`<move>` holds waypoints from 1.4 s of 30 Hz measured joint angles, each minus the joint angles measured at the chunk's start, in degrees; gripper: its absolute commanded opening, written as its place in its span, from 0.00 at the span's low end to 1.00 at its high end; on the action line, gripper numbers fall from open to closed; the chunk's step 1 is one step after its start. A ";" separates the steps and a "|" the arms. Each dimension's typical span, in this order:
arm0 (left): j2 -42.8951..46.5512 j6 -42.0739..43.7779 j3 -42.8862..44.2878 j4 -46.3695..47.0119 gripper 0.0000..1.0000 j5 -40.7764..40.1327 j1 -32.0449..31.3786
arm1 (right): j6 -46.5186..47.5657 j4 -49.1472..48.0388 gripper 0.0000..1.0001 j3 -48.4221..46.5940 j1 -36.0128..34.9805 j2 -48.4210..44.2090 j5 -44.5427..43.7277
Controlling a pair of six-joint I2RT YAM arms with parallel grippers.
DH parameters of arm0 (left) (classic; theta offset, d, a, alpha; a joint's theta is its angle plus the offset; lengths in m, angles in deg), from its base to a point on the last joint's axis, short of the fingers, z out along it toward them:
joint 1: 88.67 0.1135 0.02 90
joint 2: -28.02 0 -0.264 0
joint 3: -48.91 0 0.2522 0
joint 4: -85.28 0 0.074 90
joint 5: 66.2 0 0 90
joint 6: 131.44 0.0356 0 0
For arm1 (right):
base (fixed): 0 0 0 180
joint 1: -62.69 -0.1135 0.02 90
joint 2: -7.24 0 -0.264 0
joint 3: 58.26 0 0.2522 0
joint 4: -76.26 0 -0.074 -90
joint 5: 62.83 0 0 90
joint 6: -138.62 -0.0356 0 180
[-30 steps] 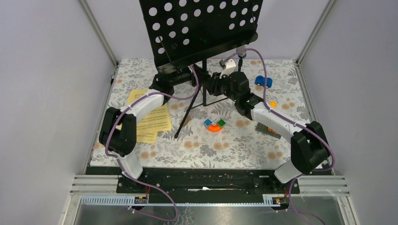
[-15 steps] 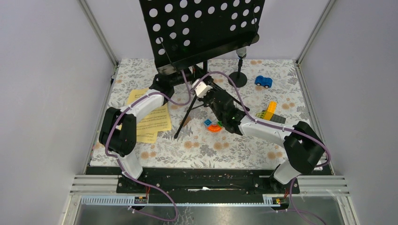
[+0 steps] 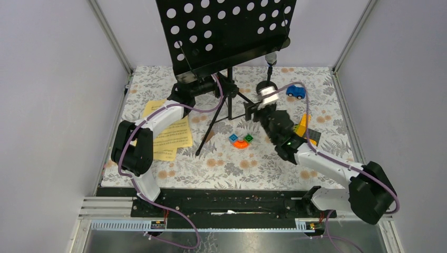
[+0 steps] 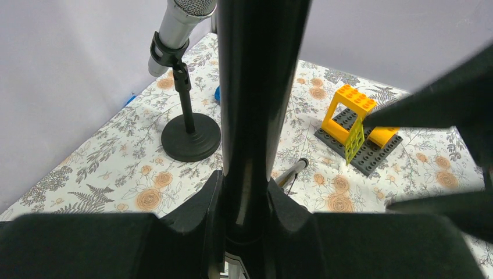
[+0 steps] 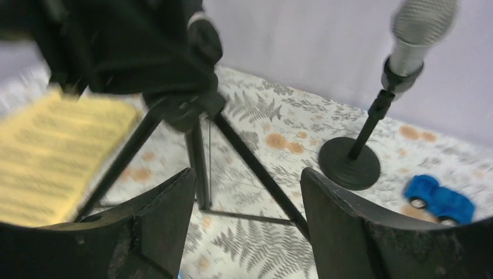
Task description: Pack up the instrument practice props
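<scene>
The black perforated music rack stands on its tripod at the back of the table. My left gripper is shut on its pole, both pads pressed against it. My right gripper is open just right of the pole, with nothing between its fingers, facing the tripod legs. A silver microphone sits in a round-based holder at the back right. Yellow sheet-music pages lie on the left, under my left arm.
A blue toy car sits at the back right. An orange curved block lies in the middle. A yellow brick frame stands on a grey plate under my right arm. Walls close in on three sides.
My right gripper has swung from the front of the pole to its right side, and its jaws have widened. The left gripper has kept its hold on the pole.
</scene>
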 measured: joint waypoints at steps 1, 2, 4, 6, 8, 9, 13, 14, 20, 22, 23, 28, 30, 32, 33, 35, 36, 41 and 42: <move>0.00 0.00 0.00 0.00 0.00 0.00 -0.02 | -5.40 -0.24 0.73 0.52 2.58 -1.70 2.25; 0.00 0.00 0.00 0.00 0.00 0.02 -0.02 | -10.27 -0.48 0.73 0.85 5.07 -2.80 4.37; 0.00 -0.02 0.00 0.00 0.00 0.02 -0.02 | -19.69 -0.90 0.72 1.05 9.27 -3.67 8.81; 0.00 -0.02 0.00 0.00 0.00 0.02 0.00 | -29.31 -0.74 0.71 0.96 12.39 -3.39 13.42; 0.00 -0.02 0.00 0.00 0.00 0.02 0.00 | -38.60 0.35 0.70 0.00 14.21 -2.01 18.38; 0.00 -0.02 0.00 0.00 0.00 0.00 0.00 | -43.95 0.74 0.70 -1.01 15.04 -0.66 21.29; 0.00 -0.02 0.00 0.00 0.00 0.02 0.00 | -60.28 -0.52 0.71 -4.17 16.90 4.83 30.05; 0.00 -0.02 0.00 0.00 0.00 0.00 -0.02 | -64.78 -1.81 0.71 -4.42 17.20 6.32 32.24; 0.00 -0.02 0.00 0.02 0.00 0.00 0.00 | -76.89 -4.63 0.69 -4.96 17.46 11.17 37.73; 0.00 -0.02 0.00 0.02 0.00 0.00 0.00 | -78.62 -4.83 0.67 -5.38 17.49 11.96 38.27; 0.00 -0.02 0.00 0.02 0.00 0.02 0.00 | -79.06 -5.03 0.66 -5.55 17.49 12.22 38.45; 0.00 -0.04 0.00 0.02 0.00 0.02 0.00 | -80.78 -6.34 0.56 -7.02 17.49 13.99 39.32; 0.00 -0.04 0.00 0.02 0.00 0.02 0.00 | -81.11 -6.45 0.49 -7.61 17.51 14.78 39.54; 0.00 -0.04 0.00 0.02 0.00 0.02 0.00 | -81.22 -6.75 0.44 -7.91 17.53 15.58 39.67; 0.00 -0.04 0.00 0.02 0.00 0.02 0.00 | -81.29 -6.80 0.40 -8.07 17.53 16.00 39.67; 0.00 -0.07 0.00 0.02 0.00 0.02 0.00 | -81.20 -6.78 0.34 -8.26 17.53 16.65 39.67; 0.00 -0.07 0.00 0.02 0.00 0.02 0.00 | -81.13 -6.73 0.30 -8.28 17.53 16.92 39.67; 0.00 -0.22 0.00 0.04 0.00 -0.35 0.20 | -79.38 -6.10 0.19 -8.79 17.53 17.14 40.70; 0.00 -0.26 0.00 0.07 0.00 -0.33 0.22 | -78.23 -5.38 0.19 -9.09 17.55 17.14 40.70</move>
